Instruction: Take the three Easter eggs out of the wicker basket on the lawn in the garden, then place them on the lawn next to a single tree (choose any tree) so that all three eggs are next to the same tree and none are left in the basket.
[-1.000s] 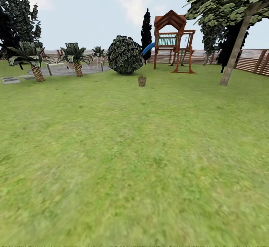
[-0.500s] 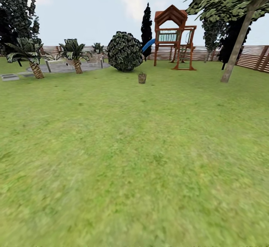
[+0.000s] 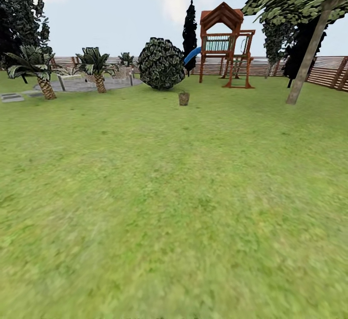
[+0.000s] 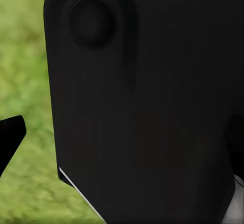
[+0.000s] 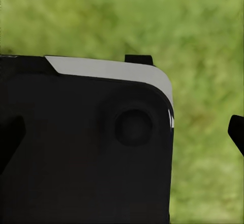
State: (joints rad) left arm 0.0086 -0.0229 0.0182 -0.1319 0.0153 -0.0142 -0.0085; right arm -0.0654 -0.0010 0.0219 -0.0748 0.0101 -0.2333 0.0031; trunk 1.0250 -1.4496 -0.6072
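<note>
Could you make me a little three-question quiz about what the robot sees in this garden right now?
1. True or false: the wicker basket stands on the lawn, far ahead of the robot.
2. What rises behind the basket? A) round shrub B) pond C) car
3. The pale-trunked tree at the right leans; the fence behind it is made of ____.

Key: 1 true; 2 A; 3 wooden slats.

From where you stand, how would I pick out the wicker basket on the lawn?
Find the red-brown wooden play tower by the far fence, then the big round shrub beside it. In front of the two, alone on the open lawn, stands the wicker basket: small, brown, and the only low object out on the grass.
</note>
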